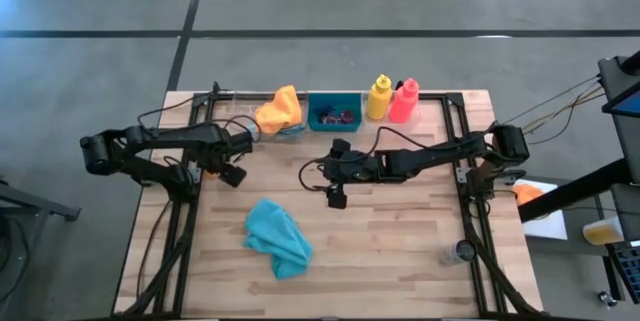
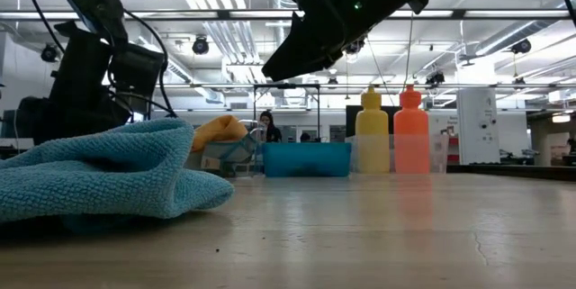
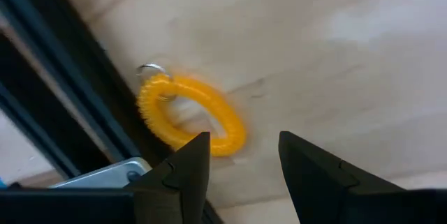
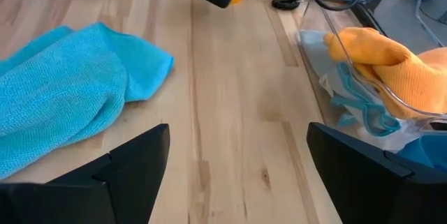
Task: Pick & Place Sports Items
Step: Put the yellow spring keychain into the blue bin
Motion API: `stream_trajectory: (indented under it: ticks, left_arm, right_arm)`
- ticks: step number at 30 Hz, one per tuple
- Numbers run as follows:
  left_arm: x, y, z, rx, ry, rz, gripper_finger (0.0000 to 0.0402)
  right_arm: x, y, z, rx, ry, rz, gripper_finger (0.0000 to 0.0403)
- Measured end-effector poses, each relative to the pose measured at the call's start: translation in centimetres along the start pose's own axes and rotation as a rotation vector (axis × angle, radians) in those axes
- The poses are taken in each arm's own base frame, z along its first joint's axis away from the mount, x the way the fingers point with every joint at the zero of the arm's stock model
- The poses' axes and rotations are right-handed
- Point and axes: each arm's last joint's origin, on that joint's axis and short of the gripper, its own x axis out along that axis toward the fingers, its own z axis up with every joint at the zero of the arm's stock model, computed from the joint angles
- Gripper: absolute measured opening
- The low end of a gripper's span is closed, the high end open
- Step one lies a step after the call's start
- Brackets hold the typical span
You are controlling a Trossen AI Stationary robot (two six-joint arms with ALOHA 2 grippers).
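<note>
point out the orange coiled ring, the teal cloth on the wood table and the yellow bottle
orange coiled plastic ring (image 3: 192, 116), left wrist view, on its coiled band
teal terry cloth (image 1: 277, 237), high view, on its middle folds
yellow plastic bottle (image 2: 372, 140), low view, on its body

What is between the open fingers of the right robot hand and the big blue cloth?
Nothing but bare wooden table. The right wrist view shows empty boards from the open right gripper to the teal cloth.
</note>
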Motion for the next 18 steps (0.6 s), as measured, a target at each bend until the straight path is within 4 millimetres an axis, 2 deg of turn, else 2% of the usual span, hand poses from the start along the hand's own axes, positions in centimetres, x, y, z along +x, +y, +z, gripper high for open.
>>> stream_trajectory:
  ticks: [6, 13, 18]
  left_arm:
    - [0.3, -0.1, 0.2, -0.06, 0.003, 0.037, 0.0173]
    - [1.5, -0.5, 0.6, -0.047, 0.032, 0.055, 0.0173]
    - [1.6, -0.6, 0.6, -0.047, 0.044, 0.049, 0.0173]
  right_arm:
    - [0.0, 0.2, 0.0, -0.001, -0.002, 0.041, 0.0339]
    - [0.0, 0.2, 0.0, 0.0, -0.002, 0.055, 0.0339]
    - [0.0, 0.4, 0.0, -0.001, -0.004, 0.111, 0.0339]
